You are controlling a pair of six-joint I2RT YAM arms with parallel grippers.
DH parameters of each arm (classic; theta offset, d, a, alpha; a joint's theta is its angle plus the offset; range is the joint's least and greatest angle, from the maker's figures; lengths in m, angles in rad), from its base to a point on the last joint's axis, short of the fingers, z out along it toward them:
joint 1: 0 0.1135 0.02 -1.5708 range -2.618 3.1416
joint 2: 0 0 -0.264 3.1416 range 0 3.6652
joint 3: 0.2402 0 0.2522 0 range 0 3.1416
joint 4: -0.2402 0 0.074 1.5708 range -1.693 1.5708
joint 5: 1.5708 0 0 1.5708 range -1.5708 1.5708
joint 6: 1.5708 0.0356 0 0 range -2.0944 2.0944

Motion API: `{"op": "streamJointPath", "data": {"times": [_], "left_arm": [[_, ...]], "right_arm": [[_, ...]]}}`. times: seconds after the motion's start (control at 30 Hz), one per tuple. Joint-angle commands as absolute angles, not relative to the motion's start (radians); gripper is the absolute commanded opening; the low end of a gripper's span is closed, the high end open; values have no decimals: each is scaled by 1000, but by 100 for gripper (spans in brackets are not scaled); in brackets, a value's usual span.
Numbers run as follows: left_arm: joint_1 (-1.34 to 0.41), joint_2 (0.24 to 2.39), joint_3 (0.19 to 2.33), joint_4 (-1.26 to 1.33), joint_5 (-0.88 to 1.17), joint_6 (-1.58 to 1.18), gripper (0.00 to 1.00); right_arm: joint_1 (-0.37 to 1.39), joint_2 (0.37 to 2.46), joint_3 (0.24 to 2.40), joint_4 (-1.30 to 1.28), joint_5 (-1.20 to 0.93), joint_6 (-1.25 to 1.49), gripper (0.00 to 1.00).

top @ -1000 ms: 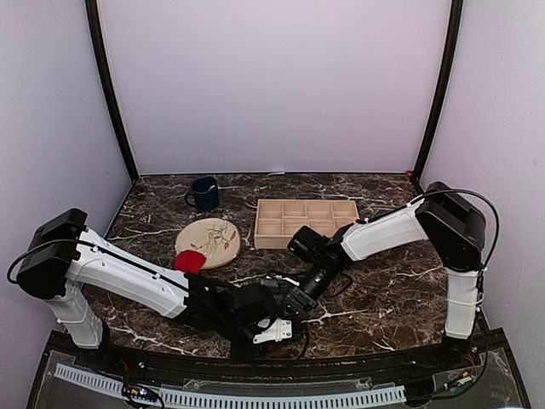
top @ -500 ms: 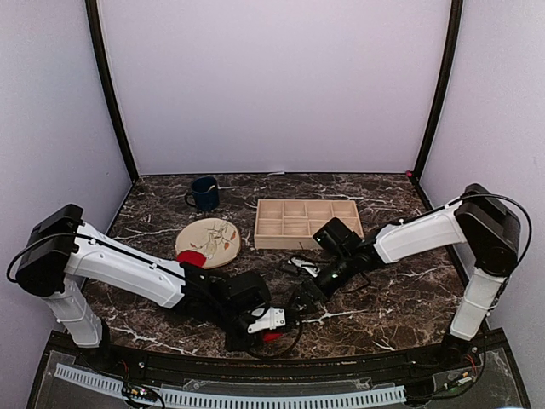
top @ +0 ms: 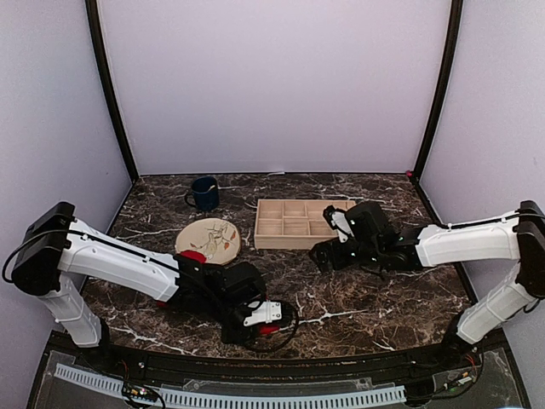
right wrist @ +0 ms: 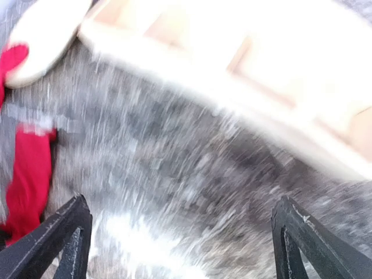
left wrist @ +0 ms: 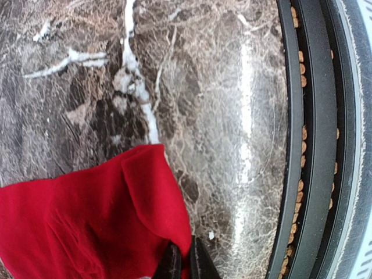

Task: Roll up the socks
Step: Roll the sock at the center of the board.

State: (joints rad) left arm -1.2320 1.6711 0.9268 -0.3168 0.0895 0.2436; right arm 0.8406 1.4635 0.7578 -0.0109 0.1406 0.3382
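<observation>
— Where is the first sock (left wrist: 87, 226)?
— Flat on the desk (left wrist: 221, 87), close to its near edge, about mid-width. The left pincer (left wrist: 185, 261) is clamped tight on its near corner. From there the cloth runs away from that edge.
— The second sock (top: 192, 256)?
— Laid out from the near-left rim of the plate (top: 217, 234) toward the near edge of the desk, partly under the left arm.
— The right pincer (right wrist: 181, 203)?
— Spread wide, holding nothing, just before the wooden tray (top: 302, 223).

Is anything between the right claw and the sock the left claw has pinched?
Nothing visible: bare marble lies between the open right claw and the sock held by the left claw. The tray stands behind.
</observation>
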Motion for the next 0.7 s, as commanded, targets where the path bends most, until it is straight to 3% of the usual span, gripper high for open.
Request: {"op": "streamJointPath", "data": {"times": [0.0, 0.33, 0.67], "left_arm": [[-1229, 1682, 967, -353, 102, 303, 7], [-1174, 1743, 1029, -386, 283, 328, 8], [-1089, 1848, 1123, -462, 510, 321, 10]], "right_arm": [[820, 1454, 749, 105, 307, 369, 98], [871, 1250, 552, 176, 331, 298, 85], [1107, 1287, 575, 50, 496, 237, 80]]}}
